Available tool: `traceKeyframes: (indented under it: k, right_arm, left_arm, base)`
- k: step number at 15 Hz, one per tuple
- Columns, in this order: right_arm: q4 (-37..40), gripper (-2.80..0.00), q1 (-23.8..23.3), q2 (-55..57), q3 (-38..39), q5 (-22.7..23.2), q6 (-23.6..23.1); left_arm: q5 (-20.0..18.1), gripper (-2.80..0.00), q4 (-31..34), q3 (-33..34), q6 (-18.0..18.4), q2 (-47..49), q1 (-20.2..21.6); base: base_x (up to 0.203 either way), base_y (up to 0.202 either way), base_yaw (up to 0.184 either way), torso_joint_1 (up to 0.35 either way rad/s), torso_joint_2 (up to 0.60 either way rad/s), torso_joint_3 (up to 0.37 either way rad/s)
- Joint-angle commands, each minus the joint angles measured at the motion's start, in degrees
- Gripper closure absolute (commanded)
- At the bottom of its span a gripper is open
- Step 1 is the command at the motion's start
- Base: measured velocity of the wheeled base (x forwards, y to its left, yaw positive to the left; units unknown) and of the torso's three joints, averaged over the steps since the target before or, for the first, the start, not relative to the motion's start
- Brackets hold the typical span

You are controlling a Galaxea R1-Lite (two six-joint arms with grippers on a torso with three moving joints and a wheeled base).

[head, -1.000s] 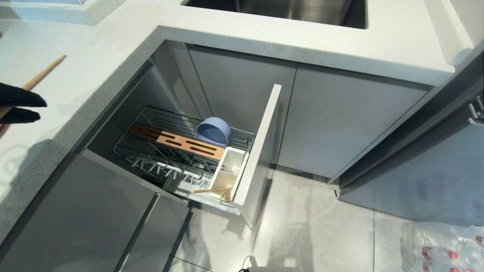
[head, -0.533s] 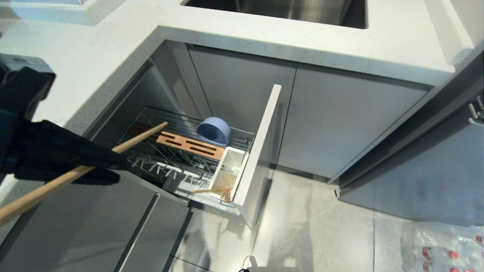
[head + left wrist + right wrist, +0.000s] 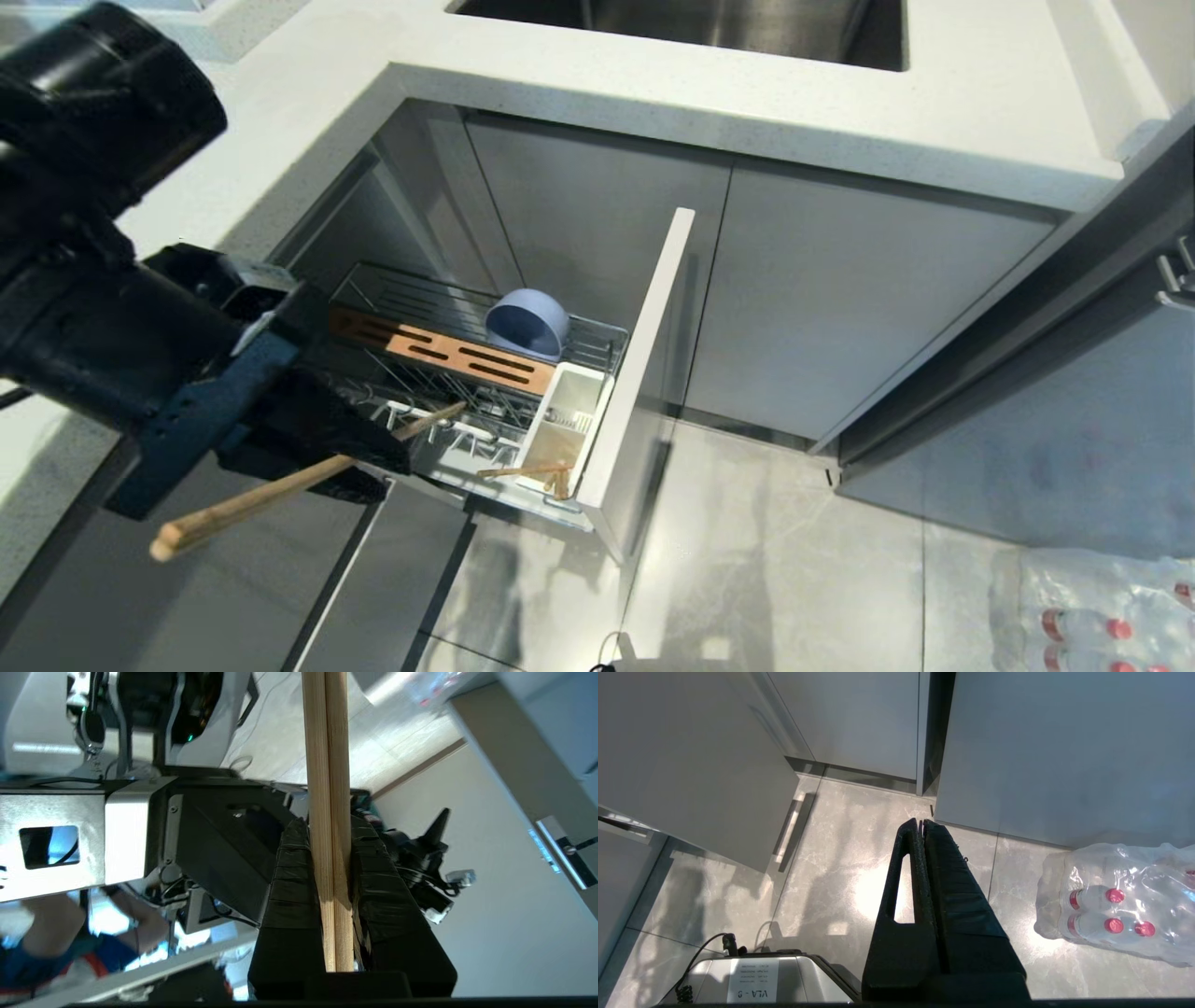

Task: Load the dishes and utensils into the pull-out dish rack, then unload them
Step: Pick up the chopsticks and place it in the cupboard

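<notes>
Chopsticks [image 3: 327, 812] sit clamped side by side between the black fingers [image 3: 294, 882] of the left gripper [image 3: 359, 457], which hangs over the near edge of the pull-out dish rack [image 3: 467, 373] at the left of the head view. In that view the pair [image 3: 280, 490] slants through the gripper, its thin tip reaching in above the chrome wire basket [image 3: 439, 411] and its thick end sticking out toward the grey cabinet front [image 3: 233, 579] below. The rack is pulled out from under the white desk [image 3: 653, 84], its tall light-grey front panel [image 3: 635, 373] standing edge-on. Inside, a blue-grey bowl [image 3: 527, 322] rests tipped on its side at the far end, just behind the wooden slotted insert [image 3: 448, 350]. The white plastic cutlery holder [image 3: 565, 420] stands against the front panel, and a wooden utensil [image 3: 527, 471] lies across its near compartment. A steel sink [image 3: 700, 23] is set into the desk above.

The right gripper [image 3: 922, 826] hangs low over the grey tiled floor [image 3: 822, 882] with its fingers pressed together and nothing between them. Near it on the floor lies a plastic-wrapped pack of red-capped bottles [image 3: 1111, 905].
</notes>
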Motion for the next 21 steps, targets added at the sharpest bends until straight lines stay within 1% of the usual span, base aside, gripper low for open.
traceKeyframes:
  k: [1, 3, 5, 7, 12, 16, 17, 19, 21]
  right_arm:
    - [0.0, 0.0, 0.0, 0.1, 0.0, 0.0, 0.0]
    - [0.0, 0.0, 0.0, 0.0, 0.0, 0.0, 0.0]
    - [0.0, 0.0, 0.0, 0.0, 0.0, 0.0, 0.0]
    - [0.0, 0.0, 0.0, 0.1, 0.0, 0.0, 0.0]
    - [0.0, 0.0, 0.0, 0.0, 0.0, 0.0, 0.0]
    - [0.0, 0.0, 0.0, 0.0, 0.0, 0.0, 0.0]
    - [0.0, 0.0, 0.0, 0.1, 0.0, 0.0, 0.0]
    - [0.0, 0.0, 0.0, 0.1, 0.0, 0.0, 0.0]
    - [0.0, 0.0, 0.0, 0.1, 0.0, 0.0, 0.0]
  left_arm:
    - [-0.9, 0.0, 0.6, 1.2, 0.5, 3.9, 1.3]
    - [-2.8, 0.0, 0.3, 2.5, 1.2, 5.7, 1.5]
    - [-3.7, 0.0, -0.1, 3.4, 1.7, 8.0, 2.0]
    - [-5.1, 0.0, -0.9, 5.6, 3.4, 11.2, 2.5]
    - [-6.4, 0.0, -7.1, 8.3, 4.0, 16.8, 3.3]
    - [-6.4, 0.0, -13.6, 7.9, 4.1, 19.5, 5.4]
    - [-6.4, 0.0, -14.2, 7.7, 4.3, 20.0, 5.6]
    - [-6.5, 0.0, -14.4, 7.2, 6.7, 21.8, 5.9]
    - [-6.8, 0.0, -14.4, 5.4, 7.3, 23.1, 6.0]
  base:
    - [0.0, 0.0, 0.0, 0.0, 0.0, 0.0]
    - [0.0, 0.0, 0.0, 0.0, 0.0, 0.0]
    - [0.0, 0.0, 0.0, 0.0, 0.0, 0.0]
    - [0.0, 0.0, 0.0, 0.0, 0.0, 0.0]
    - [0.0, 0.0, 0.0, 0.0, 0.0, 0.0]
    - [0.0, 0.0, 0.0, 0.0, 0.0, 0.0]
    - [0.0, 0.0, 0.0, 0.0, 0.0, 0.0]
    - [0.0, 0.0, 0.0, 0.0, 0.0, 0.0]
    - [0.0, 0.0, 0.0, 0.0, 0.0, 0.0]
